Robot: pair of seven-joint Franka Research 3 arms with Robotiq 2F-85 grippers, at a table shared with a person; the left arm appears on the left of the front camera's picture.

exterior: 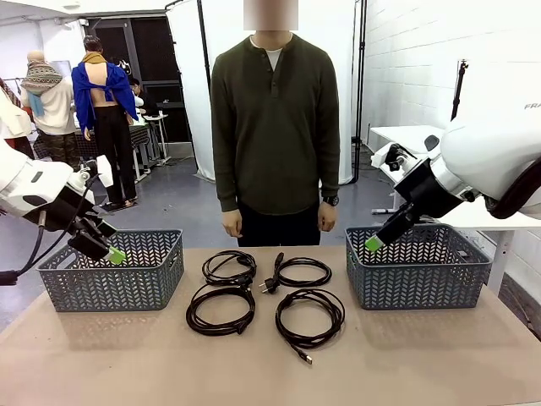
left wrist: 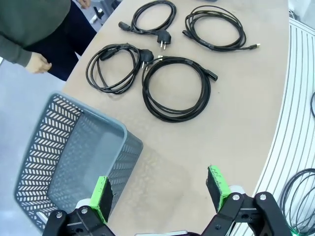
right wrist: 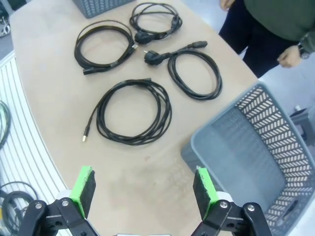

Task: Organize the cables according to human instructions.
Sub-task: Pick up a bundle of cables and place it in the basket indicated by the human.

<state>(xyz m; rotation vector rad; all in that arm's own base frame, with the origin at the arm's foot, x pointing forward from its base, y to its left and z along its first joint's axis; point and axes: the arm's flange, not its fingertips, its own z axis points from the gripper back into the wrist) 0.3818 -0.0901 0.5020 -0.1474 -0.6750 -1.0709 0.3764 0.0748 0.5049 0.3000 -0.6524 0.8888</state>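
Several black coiled cables lie mid-table in two rows: a far pair (exterior: 228, 267) (exterior: 303, 272) and a near pair (exterior: 221, 310) (exterior: 309, 318). The human (exterior: 275, 127) stands behind the table, hands down at the sides. My left gripper (exterior: 114, 254) hovers open over the table beside the left basket, holding nothing. My right gripper (exterior: 372, 244) hangs open above the right basket's near-left corner, also holding nothing. In the left wrist view the gripper (left wrist: 160, 189) looks down at bare table short of the nearest coil (left wrist: 176, 88). In the right wrist view the gripper (right wrist: 145, 189) faces a coil (right wrist: 134, 112).
A grey lattice basket (exterior: 110, 283) stands at the table's left and another (exterior: 418, 283) at the right; both appear in the wrist views (left wrist: 74, 147) (right wrist: 256, 147). Bare tabletop runs along the near edge. Spare cables lie on a white ribbed surface beyond the table edge (left wrist: 300, 196).
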